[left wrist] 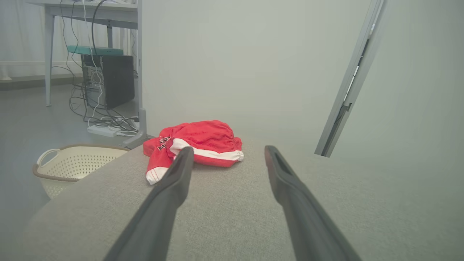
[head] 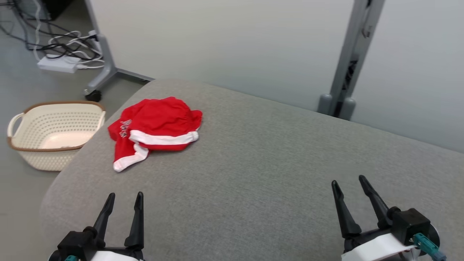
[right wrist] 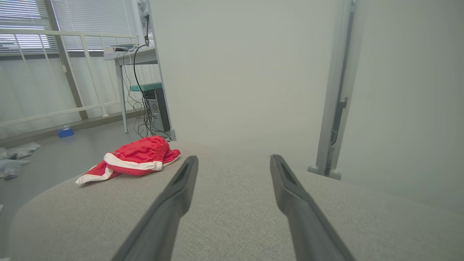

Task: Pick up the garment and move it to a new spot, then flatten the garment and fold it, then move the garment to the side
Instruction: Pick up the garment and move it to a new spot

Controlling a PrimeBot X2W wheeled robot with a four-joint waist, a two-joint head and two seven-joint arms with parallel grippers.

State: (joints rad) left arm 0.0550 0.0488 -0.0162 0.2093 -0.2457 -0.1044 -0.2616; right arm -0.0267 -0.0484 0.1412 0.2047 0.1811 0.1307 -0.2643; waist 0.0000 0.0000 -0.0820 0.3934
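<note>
Left hand and right hand gape wide, empty; we should grasp the crumpled red white-trimmed cloth shorts, far left, by the gathered waistband.

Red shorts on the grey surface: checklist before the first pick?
1. Left gripper ready: ok, jaws apart, nothing between them.
2. Right gripper ready: ok, jaws apart, nothing between them.
3. Red shorts in sight: ok, nothing lies on them, and they show in all three views.
4. Shorts flat: not ok, they are bunched, with one white-trimmed leg sticking out toward the robot.
5. Room for a new spot: ok, the grey surface is bare to the right of the shorts.
6. Edge margin: cannot tell, the shorts lie close to the left edge beside the basket.
</note>
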